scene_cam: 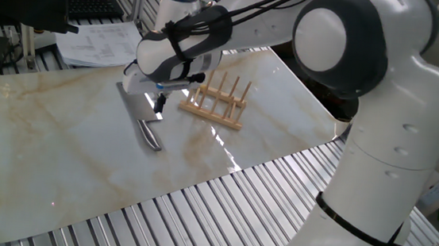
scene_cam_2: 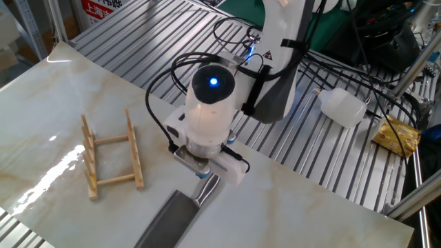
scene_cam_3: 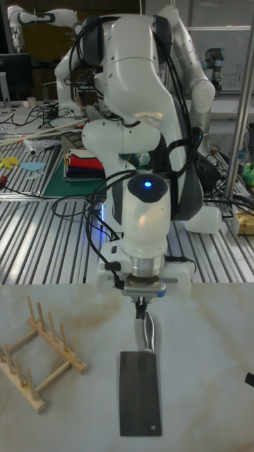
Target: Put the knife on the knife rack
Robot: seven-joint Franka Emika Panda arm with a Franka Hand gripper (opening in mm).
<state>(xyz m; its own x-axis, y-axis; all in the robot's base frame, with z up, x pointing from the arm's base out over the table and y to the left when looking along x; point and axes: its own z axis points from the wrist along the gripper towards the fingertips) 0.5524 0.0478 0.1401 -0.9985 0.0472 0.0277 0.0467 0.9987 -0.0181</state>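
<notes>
One knife (scene_cam_3: 140, 388) lies flat on the table (scene_cam: 56, 164), with bare room all round it. Its handle points at the arm, and the gripper (scene_cam_3: 143, 308) hangs right over that handle; its fingers are shut. Nearby, apart, stands the rack (scene_cam_2: 110, 162).
</notes>
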